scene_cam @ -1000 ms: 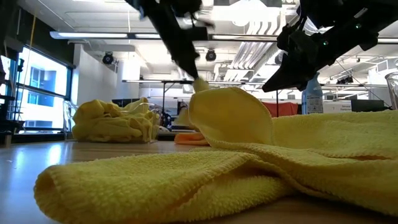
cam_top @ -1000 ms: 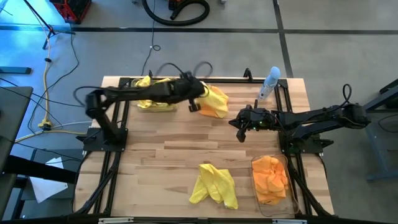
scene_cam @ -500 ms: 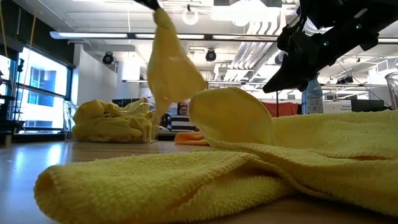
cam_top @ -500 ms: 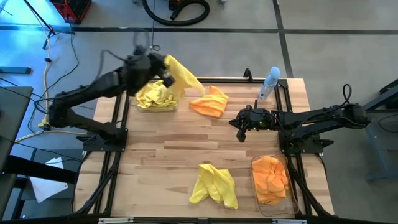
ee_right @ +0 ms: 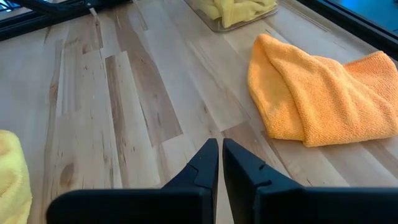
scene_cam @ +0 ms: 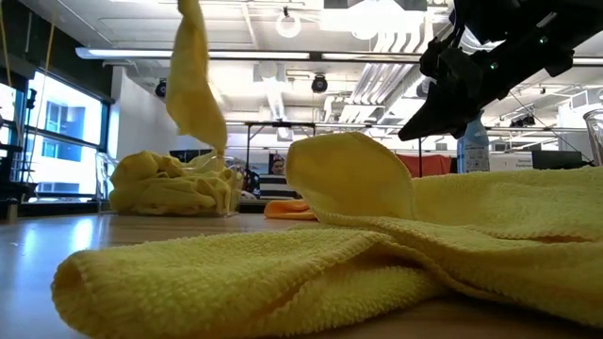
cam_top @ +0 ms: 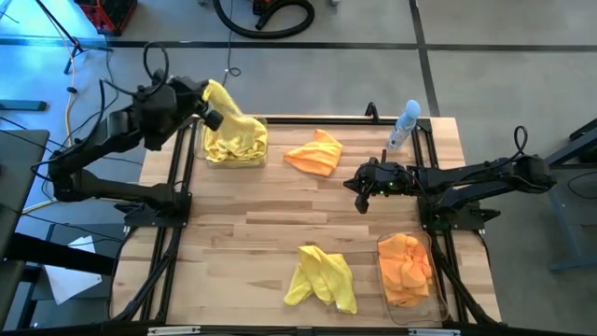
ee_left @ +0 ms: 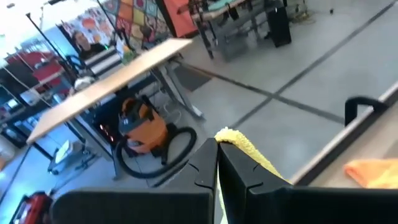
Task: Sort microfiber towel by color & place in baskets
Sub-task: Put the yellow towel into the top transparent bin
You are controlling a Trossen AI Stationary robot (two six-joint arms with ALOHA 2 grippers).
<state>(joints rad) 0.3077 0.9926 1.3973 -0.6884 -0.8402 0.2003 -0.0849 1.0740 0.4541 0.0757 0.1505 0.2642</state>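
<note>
Hanging limp from the left gripper's [cam_top: 213,110] clamped jaws, a bright yellow towel [cam_top: 227,119]; right jaws closed, empty

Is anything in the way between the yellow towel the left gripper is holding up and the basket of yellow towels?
Nothing visible. The left gripper is shut on a yellow towel that hangs right above the basket of yellow towels at the table's far left corner. Only air shows between them. The orange towel lies on the table to the side, apart from it.
</note>
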